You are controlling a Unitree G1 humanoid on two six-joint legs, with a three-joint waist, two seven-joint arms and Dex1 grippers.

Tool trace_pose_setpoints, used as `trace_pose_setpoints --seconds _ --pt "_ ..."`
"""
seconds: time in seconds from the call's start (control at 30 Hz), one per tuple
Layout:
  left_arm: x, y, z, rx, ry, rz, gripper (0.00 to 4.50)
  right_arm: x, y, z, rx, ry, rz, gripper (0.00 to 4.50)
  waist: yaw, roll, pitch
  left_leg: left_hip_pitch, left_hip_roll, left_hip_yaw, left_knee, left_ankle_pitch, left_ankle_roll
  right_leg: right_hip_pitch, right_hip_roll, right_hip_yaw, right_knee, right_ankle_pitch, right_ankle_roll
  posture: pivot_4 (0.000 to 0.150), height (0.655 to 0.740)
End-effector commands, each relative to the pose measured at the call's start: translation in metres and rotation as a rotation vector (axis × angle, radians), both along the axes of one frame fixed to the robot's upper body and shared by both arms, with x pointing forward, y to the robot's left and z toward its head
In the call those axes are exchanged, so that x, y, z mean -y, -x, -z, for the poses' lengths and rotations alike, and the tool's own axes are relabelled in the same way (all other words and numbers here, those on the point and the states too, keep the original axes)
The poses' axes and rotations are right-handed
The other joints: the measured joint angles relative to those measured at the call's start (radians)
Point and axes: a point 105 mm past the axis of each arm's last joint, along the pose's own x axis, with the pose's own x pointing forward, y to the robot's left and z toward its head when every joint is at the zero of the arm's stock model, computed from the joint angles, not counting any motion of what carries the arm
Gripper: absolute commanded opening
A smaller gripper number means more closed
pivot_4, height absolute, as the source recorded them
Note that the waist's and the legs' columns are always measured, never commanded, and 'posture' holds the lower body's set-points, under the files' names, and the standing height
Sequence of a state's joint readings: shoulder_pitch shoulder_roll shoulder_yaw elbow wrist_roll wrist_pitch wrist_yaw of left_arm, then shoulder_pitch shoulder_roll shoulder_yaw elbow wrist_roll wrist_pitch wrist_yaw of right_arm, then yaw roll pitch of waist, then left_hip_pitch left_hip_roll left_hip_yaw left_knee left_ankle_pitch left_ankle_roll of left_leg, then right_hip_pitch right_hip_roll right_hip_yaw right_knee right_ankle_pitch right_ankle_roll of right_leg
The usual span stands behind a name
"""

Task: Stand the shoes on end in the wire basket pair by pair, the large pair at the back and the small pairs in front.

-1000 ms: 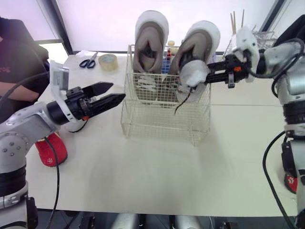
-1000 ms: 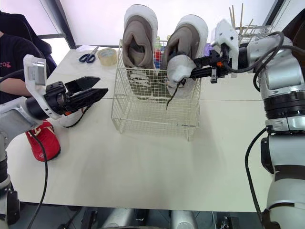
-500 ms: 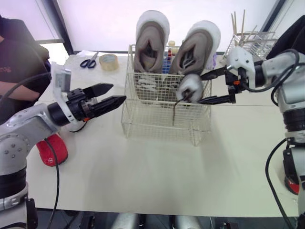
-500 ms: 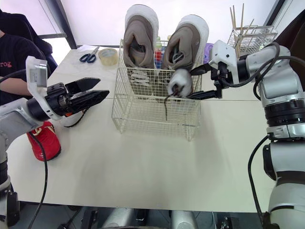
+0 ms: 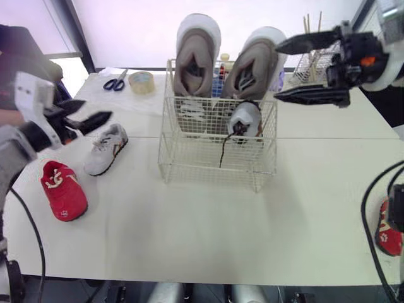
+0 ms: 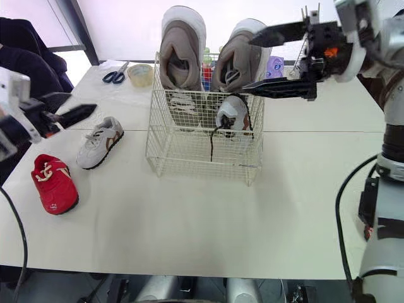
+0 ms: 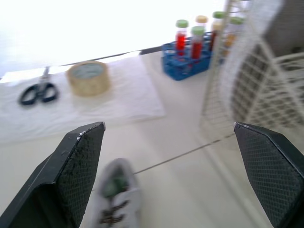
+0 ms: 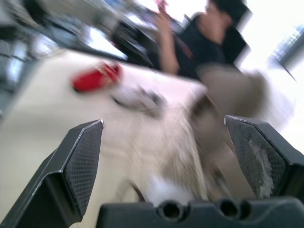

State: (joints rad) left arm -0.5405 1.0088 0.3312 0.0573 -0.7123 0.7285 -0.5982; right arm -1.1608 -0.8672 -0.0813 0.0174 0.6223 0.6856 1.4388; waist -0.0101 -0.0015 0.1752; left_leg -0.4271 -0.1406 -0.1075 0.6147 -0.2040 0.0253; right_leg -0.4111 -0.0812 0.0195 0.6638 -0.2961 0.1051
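Wire basket (image 5: pixel 218 165) holds the large pair (image 5: pixel 197 57) at the back and one small white shoe (image 5: pixel 244 118) in front. The left gripper (image 5: pixel 95 110) and the right gripper (image 5: pixel 278 71) are wide open, both empty.

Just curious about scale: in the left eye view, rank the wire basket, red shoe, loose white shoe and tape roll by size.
1. wire basket
2 and 3. red shoe and white shoe: much alike, and the red one lies nearer the camera, so unranked
4. tape roll
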Motion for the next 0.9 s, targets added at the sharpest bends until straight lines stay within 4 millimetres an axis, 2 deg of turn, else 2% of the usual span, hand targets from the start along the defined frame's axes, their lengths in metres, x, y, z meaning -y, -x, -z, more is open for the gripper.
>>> trace_pose_setpoints --seconds 0.03,0.23,0.4,0.47,0.63,0.9 --pt "-0.032 -0.015 -0.001 -0.041 -0.052 -0.097 4.50 -0.026 0.029 -0.001 -0.032 -0.049 -0.181 4.46 0.003 0.000 0.000 0.000 0.000 0.000 0.000 0.000 0.000 0.000 0.000 0.000 0.000 0.000 0.000 0.150 0.7400" --pt "-0.050 -0.044 0.016 -0.143 -0.039 -0.117 4.50 -0.042 0.034 0.010 -0.074 -0.071 -0.224 4.46 0.014 -0.002 0.000 -0.001 -0.001 0.000 0.002 0.001 0.001 0.000 0.000 0.000 0.001 0.000 0.000 0.150 0.7400" --pt "-0.065 -0.054 0.032 -0.218 -0.057 -0.156 4.50 -0.044 0.035 0.012 -0.080 -0.085 -0.211 4.46 0.010 -0.003 0.000 -0.001 -0.001 0.000 0.001 0.001 0.001 -0.002 0.000 0.000 0.002 0.000 0.000 0.150 0.7400" --pt "-0.064 -0.059 0.039 -0.242 -0.042 -0.166 4.50 -0.043 0.036 0.012 -0.087 -0.092 -0.200 4.46 0.006 -0.004 0.000 -0.001 -0.001 0.000 0.001 0.001 0.001 -0.002 0.000 0.000 0.002 0.000 0.000 0.150 0.7400" --pt "-0.047 -0.073 0.059 -0.296 -0.063 -0.147 4.50 -0.044 0.039 0.014 -0.094 -0.095 -0.175 4.46 -0.001 -0.005 0.000 -0.002 -0.001 0.000 0.002 0.001 0.002 -0.002 0.000 -0.001 0.003 0.000 0.001 0.150 0.7400" --pt "-0.035 -0.086 0.088 -0.338 -0.112 -0.223 4.50 -0.040 0.045 0.013 -0.100 -0.091 -0.132 4.46 -0.006 -0.006 -0.001 -0.007 -0.001 0.000 0.004 0.001 0.001 -0.008 0.000 0.000 0.007 0.000 0.001 0.150 0.7400"
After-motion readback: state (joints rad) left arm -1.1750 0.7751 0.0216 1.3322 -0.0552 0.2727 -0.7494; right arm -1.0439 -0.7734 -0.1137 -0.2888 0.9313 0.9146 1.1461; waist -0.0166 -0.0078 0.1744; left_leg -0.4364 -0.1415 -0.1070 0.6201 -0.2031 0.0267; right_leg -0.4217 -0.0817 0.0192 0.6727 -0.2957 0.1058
